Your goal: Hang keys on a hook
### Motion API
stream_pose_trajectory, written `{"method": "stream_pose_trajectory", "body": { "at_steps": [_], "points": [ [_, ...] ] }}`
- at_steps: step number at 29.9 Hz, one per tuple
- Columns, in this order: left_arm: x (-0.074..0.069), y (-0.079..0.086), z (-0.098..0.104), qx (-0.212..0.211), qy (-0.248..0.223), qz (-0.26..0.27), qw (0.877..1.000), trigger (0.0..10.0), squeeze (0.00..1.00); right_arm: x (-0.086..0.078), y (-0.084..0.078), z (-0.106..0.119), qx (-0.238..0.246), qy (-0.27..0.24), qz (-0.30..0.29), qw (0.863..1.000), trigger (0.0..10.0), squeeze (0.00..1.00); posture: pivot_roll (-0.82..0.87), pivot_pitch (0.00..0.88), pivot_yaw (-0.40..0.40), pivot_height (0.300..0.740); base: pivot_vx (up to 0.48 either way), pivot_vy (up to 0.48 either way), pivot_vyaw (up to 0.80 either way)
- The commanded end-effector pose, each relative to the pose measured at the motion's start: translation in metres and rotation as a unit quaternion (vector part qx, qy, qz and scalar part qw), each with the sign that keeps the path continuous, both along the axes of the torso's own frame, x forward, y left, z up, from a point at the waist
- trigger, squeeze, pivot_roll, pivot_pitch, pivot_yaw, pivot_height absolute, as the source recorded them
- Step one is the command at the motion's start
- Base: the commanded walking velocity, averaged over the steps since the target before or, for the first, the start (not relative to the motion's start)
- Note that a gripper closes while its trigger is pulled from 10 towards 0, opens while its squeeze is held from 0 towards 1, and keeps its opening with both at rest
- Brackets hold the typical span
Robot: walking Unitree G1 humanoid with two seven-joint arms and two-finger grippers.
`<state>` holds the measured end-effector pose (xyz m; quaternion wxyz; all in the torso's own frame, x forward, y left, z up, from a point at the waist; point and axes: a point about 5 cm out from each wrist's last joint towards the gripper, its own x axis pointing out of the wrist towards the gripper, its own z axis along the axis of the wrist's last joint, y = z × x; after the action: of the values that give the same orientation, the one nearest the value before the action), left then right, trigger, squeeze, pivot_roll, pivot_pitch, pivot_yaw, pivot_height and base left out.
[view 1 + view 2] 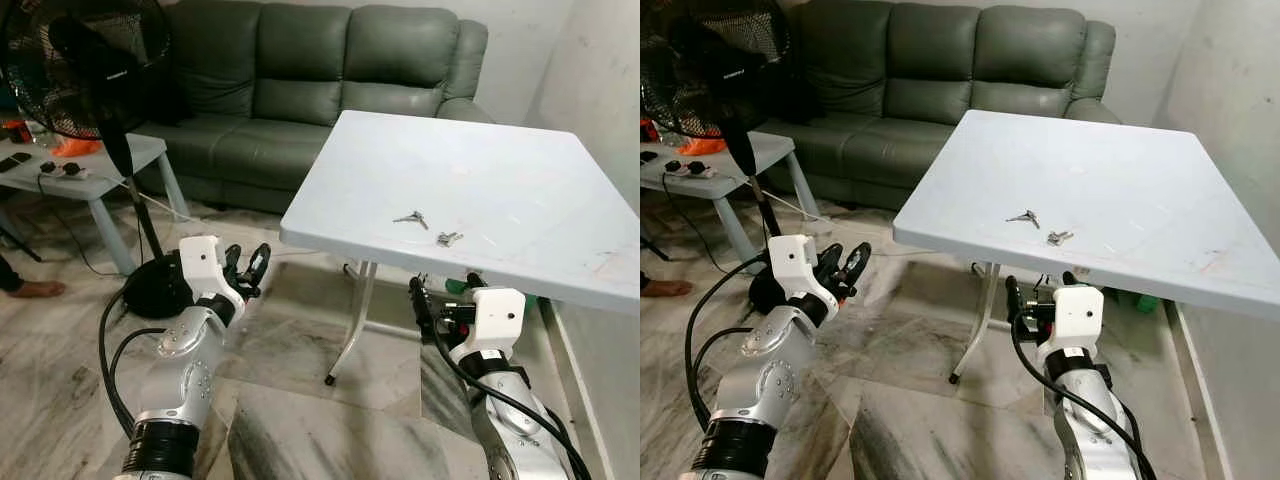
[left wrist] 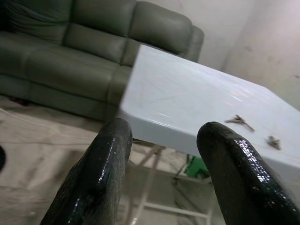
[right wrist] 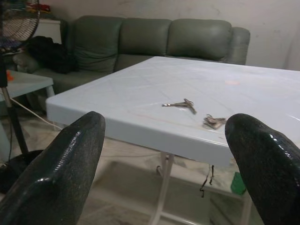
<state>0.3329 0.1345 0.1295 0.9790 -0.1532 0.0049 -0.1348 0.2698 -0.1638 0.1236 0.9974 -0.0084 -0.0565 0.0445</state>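
A small bunch of keys [image 1: 410, 217] lies on the white table [image 1: 520, 170] near its front edge, and a second small metal piece [image 1: 448, 238] lies just to its right. The keys [image 3: 180, 105] and the metal piece [image 3: 213, 121] also appear in the right wrist view. My right gripper [image 1: 443, 297] hangs open above the level of the table top, short of the keys. Off to the left of the table, my left gripper [image 1: 247, 268] is raised and open, holding nothing. No hook can be made out.
A green sofa [image 1: 300, 80] stands behind the table. A black standing fan [image 1: 90, 60] and a low grey side table [image 1: 100, 165] with small items are at the left, with cables on the marble floor. A person's foot [image 1: 30, 289] rests at the far left.
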Motion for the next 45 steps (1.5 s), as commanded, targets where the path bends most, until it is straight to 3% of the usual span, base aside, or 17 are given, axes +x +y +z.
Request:
{"method": "stream_pose_trajectory", "body": {
  "at_steps": [1, 45],
  "points": [
    [0.0003, -0.0025, 0.0027, 0.004, -0.003, -0.007, 1.000, 10.0, 0.00, 0.0012, -0.0004, 0.0040, 0.001, -0.006, 0.001, 1.000, 10.0, 0.00, -0.03, 0.000, 0.002, 0.740, 0.000, 0.000, 0.00],
    [0.0022, -0.0060, 0.0032, 0.000, -0.001, -0.015, 1.000, 10.0, 0.00, 0.0026, 0.0005, 0.0032, -0.001, -0.004, 0.007, 1.000, 10.0, 0.00, -0.03, 0.000, -0.001, 0.740, 0.328, 0.000, 0.00]
  ]
}}
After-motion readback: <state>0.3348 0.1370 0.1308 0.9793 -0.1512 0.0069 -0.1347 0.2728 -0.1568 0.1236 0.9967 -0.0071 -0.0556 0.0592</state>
